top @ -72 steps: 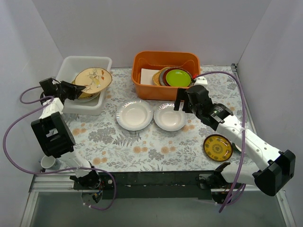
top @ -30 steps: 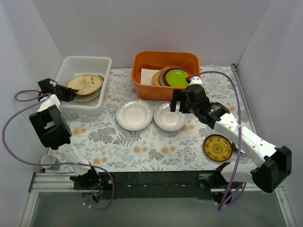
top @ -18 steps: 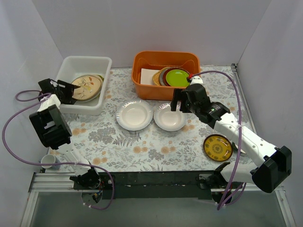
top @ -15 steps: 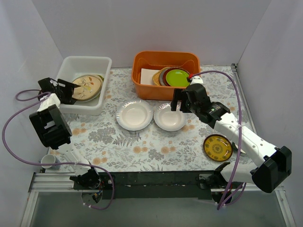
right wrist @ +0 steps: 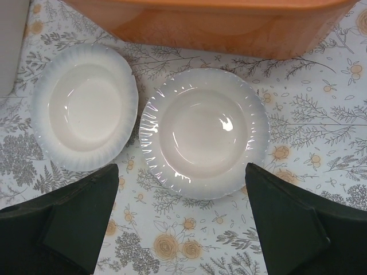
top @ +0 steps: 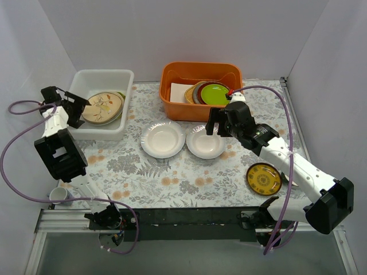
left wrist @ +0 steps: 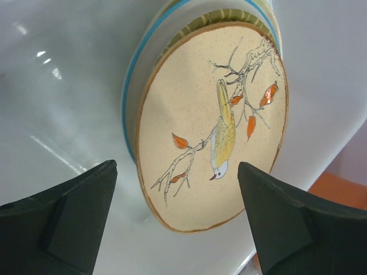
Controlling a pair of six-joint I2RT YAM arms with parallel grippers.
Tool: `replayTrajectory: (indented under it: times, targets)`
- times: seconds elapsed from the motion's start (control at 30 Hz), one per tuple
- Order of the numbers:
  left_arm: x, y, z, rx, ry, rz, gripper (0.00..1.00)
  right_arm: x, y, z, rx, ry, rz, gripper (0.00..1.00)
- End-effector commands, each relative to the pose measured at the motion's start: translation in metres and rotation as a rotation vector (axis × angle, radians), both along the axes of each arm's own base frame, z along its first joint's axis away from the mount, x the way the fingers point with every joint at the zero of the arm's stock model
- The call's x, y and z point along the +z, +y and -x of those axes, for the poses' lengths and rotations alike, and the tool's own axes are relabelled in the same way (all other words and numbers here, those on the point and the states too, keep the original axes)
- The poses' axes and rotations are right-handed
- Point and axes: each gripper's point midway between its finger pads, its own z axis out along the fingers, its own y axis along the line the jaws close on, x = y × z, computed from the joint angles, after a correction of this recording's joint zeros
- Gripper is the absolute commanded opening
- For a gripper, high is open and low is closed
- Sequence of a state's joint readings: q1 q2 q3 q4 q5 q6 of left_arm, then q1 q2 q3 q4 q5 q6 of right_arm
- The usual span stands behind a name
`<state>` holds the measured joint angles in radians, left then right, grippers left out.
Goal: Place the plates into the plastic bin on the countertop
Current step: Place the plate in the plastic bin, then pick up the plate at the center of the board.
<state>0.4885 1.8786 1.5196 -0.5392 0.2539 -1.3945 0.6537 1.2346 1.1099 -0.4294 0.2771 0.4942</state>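
A cream plate painted with a bird (top: 103, 106) (left wrist: 215, 132) lies on top of a stack of plates inside the plastic bin (top: 100, 75) at the back left. My left gripper (top: 76, 107) (left wrist: 176, 166) is open just left of that plate's edge, its jaws wide apart and touching nothing. Two white plates (top: 163, 138) (top: 206, 141) rest side by side on the countertop (top: 189, 177). My right gripper (top: 215, 127) (right wrist: 181, 166) hovers open above the right white plate (right wrist: 205, 140), beside the left one (right wrist: 85, 114). A dark brown-gold plate (top: 264, 178) lies at the near right.
An orange tub (top: 200, 69) at the back centre holds a lime-green plate (top: 215, 94) on maroon-rimmed ones. A small white cup (top: 57, 196) stands at the near left edge. White walls close in the back and both sides.
My left gripper has opened and let go of the bird plate, which now lies on the stack in the bin; the gripper has drawn back to the left. The right arm has held still.
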Motion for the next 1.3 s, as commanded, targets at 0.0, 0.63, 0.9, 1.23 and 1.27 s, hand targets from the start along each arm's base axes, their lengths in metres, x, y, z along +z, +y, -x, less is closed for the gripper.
replayTrajectory:
  times: [0.0, 0.63, 0.9, 1.23, 1.27]
  targets:
    - [0.04, 0.009, 0.023, 0.037, 0.026, -0.152, 0.86, 0.028, 0.005, -0.004, 0.009, -0.068, -0.069, 0.98]
    - [0.162, -0.169, 0.06, -0.236, -0.275, -0.33, 0.86, 0.054, 0.003, 0.004, 0.02, -0.109, -0.12, 0.98]
    - [0.153, -0.273, 0.091, -0.41, -0.31, -0.185, 0.87, 0.062, 0.002, 0.007, 0.02, -0.123, -0.138, 0.98]
    - [0.108, -0.346, 0.151, -0.499, -0.266, 0.0, 0.87, 0.063, 0.004, 0.007, 0.027, -0.124, -0.152, 0.98]
    - [0.093, -0.348, 0.158, -0.502, -0.238, 0.007, 0.87, 0.062, 0.004, 0.007, 0.025, -0.122, -0.151, 0.98]
